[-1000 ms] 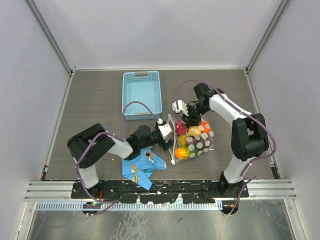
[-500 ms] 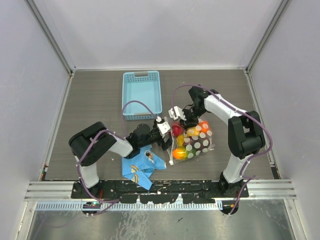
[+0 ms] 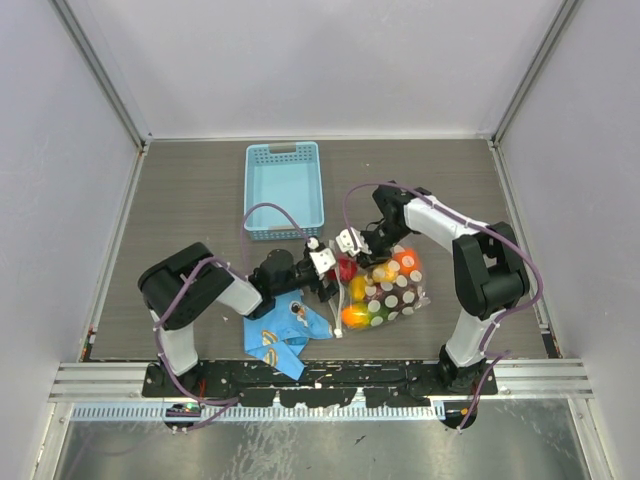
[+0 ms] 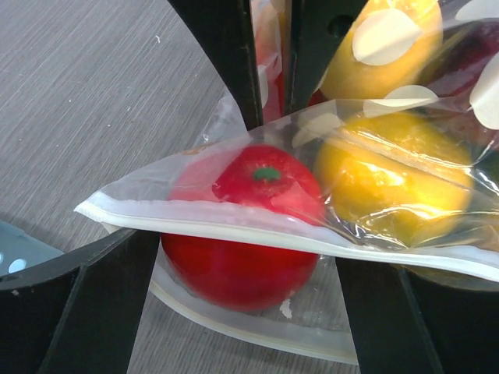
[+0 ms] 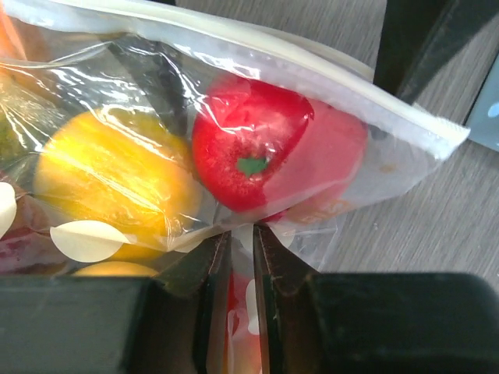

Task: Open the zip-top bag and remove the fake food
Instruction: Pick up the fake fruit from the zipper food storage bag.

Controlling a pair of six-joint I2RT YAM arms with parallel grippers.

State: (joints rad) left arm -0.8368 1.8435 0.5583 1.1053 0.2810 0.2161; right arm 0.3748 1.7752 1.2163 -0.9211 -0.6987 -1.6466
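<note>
Lying centre right on the counter, the zip-top bag holds the fake food. The left pincer gapes wide around its mouth, and the right pincer narrowly pinches its film.

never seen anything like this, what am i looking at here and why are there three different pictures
These are two robot arms bolted at the near edge of a table. The wide picture looks down from above and behind them; the two close-ups come from a camera on each wrist. On the table lie a light blue basket, a blue printed cloth and a clear dotted zip-top bag of plastic fruit, with a red fruit near its mouth. The right gripper pinches the bag's plastic between nearly closed fingers. The left gripper is open, its fingers either side of the zip edge, gripping nothing.
</note>
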